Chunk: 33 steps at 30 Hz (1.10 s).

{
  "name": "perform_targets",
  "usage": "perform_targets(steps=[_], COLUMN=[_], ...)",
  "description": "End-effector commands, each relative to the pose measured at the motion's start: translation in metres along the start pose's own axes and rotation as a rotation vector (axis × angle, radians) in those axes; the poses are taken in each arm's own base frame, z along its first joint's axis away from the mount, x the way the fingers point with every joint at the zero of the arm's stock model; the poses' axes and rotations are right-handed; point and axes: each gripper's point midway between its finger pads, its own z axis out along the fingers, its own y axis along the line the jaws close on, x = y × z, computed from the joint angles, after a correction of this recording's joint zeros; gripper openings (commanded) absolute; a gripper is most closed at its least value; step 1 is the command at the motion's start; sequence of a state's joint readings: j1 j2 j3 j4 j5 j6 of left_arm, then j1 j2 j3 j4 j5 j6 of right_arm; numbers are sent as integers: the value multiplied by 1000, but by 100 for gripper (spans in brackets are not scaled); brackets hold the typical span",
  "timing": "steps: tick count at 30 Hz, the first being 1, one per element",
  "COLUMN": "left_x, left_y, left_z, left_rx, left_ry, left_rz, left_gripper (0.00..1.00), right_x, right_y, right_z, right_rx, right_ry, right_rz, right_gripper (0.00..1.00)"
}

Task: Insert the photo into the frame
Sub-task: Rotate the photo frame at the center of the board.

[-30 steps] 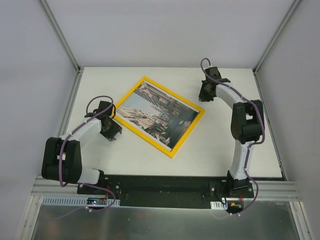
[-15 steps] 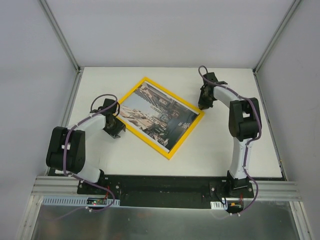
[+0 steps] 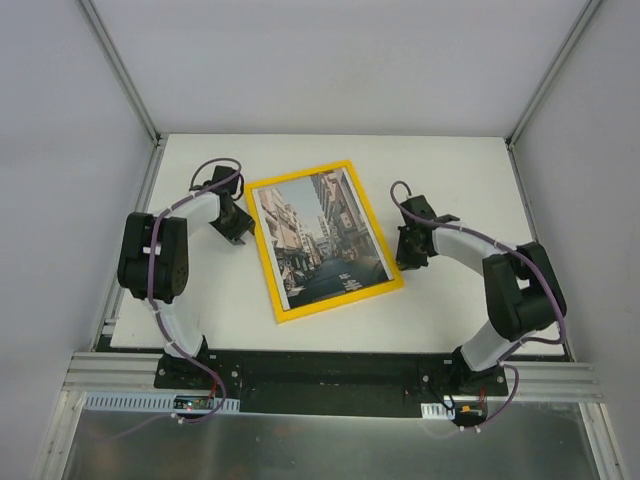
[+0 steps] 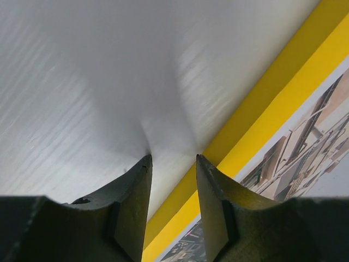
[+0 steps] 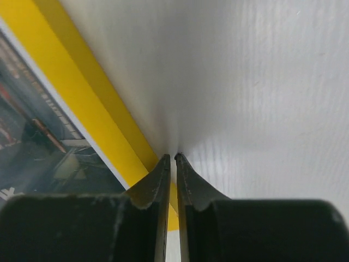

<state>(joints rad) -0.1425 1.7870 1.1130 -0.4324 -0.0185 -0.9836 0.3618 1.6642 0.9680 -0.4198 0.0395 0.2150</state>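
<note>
Photo (image 3: 320, 238) in frame (image 3: 263, 255), flat on table (image 3: 450, 170).
Left gripper (image 4: 172, 158) part open, empty, frame edge just beside; right gripper (image 5: 172, 156) closed, empty, at opposite edge: likely squaring.

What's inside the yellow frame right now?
The photo lies face up inside the frame, and its street scene fills the opening. Whatever is beneath the print is covered and cannot be seen.
</note>
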Motion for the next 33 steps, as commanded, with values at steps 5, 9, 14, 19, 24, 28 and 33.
perform_targets(steps=[5,9,14,19,24,28,33], left_x=[3,7,10,15,27,33,41], left_y=[-48,-50,-42,-26,-7,5,11], left_z=[25,30,29,23,20,18,11], left_rx=[92,89,71,47,10,2,18], left_ry=[120,144,139,130,124,130,130], left_rz=[170,186,176,162,137,130,130], left_gripper=[36,36,36,35,35,35,34], right_x=[35,44,42,33,27,23,18], right_y=[40,37,35,32,34,37,41], right_z=[-11,-7,-3,-1,4,6,10], right_rx=[-130,-101,-85,-79,-79,-81,-87], right_ry=[-54,-48,-45,-46,-32,-27,-24], right_rz=[-12,-48,-51,-45,-47,-47,-52], right_gripper=[12,12,13,13,13,13,13])
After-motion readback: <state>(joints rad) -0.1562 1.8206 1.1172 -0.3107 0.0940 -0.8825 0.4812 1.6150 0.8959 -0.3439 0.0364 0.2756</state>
